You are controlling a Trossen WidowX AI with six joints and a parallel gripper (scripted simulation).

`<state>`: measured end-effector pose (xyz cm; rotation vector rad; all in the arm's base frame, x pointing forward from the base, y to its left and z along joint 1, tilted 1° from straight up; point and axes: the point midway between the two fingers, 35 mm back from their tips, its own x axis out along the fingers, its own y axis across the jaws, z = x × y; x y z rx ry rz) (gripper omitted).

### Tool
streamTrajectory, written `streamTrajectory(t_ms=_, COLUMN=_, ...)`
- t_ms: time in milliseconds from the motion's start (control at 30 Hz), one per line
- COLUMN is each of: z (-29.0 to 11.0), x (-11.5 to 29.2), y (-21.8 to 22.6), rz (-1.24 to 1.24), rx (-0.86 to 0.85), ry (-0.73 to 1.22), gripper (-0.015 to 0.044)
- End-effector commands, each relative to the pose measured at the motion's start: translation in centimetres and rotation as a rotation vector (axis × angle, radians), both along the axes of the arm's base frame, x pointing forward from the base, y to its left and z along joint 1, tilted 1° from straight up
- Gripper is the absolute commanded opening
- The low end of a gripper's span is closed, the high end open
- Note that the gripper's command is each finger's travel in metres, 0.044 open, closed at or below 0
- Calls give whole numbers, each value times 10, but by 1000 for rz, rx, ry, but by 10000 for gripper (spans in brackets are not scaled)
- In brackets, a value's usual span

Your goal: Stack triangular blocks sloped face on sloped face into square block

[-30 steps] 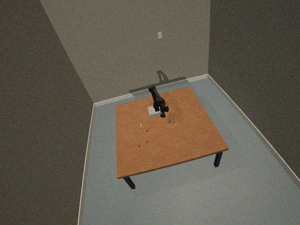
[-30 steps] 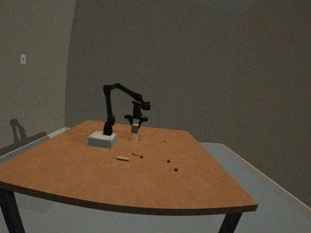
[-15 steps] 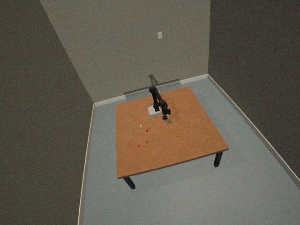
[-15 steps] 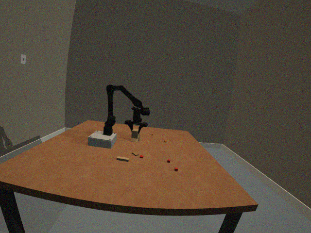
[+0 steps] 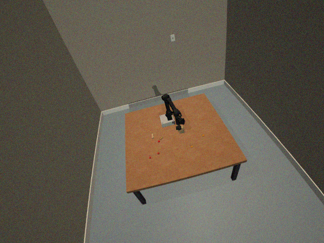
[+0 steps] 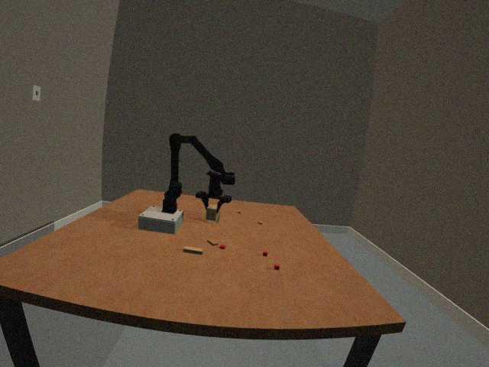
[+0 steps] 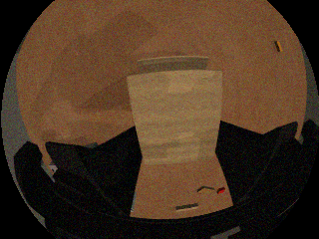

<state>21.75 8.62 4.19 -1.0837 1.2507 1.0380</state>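
My gripper is shut on a pale wooden triangular block, the upper block, with a finger on each side. The lower triangular block is on the table, directly beneath the held one in the exterior view. In the wrist view only a strip of the lower block shows past the held block's far edge. The sloped faces are hidden, and I cannot tell whether the blocks touch. In the top view the arm hides most of both blocks.
A light wooden bar, a thin bent piece and several small red cubes lie on the bar's side of the blocks. Two small orange pieces lie elsewhere. The arm's base box stands nearby.
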Motion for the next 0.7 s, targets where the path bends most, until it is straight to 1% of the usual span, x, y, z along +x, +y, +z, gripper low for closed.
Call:
streamTrajectory(t_ms=0, z=0, x=1, y=-1, rz=-7, rx=-5, ry=-4, gripper=0)
streamTrajectory(t_ms=667, z=0, x=3, y=0, rz=-10, rx=-6, ry=-8, gripper=0)
